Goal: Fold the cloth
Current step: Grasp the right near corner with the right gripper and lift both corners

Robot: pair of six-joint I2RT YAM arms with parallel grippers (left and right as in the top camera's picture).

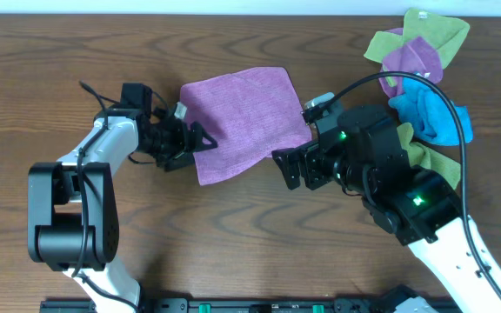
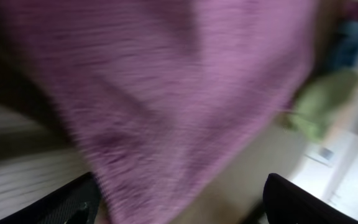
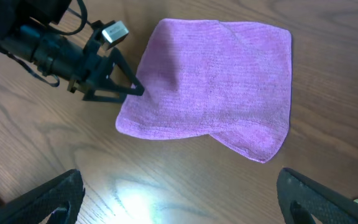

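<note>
At the 8 o'clock edge of the cloth (image 1: 242, 117), seen from overhead, the left gripper (image 1: 200, 139) had its fingers (image 2: 73, 199) apart. The purple fabric filled the blurred space ahead of them and between them, and whether they had any of it pinched I could not tell. From those fingers the cloth lay toward 2 o'clock.

The right gripper (image 1: 292, 167) sat just off the 5 o'clock corner, its fingers (image 3: 42, 199) spread wide and holding nothing. From its wrist camera the cloth lay at 12 o'clock, apart from the tips. The left arm looked the nearer, at the edge itself.

The cloth rested flat on the table (image 1: 233, 252) between the two grippers. It was close to square and turned slightly, so no long axis stood out. Near the right gripper its lower hem bulged unevenly.

By count there was one purple cloth laid out, with two grippers on opposite sides of it. At 2 o'clock on the table, well apart, was one heap of spare cloths (image 1: 420, 78) showing at least four pieces: two green, one purple, one blue.
</note>
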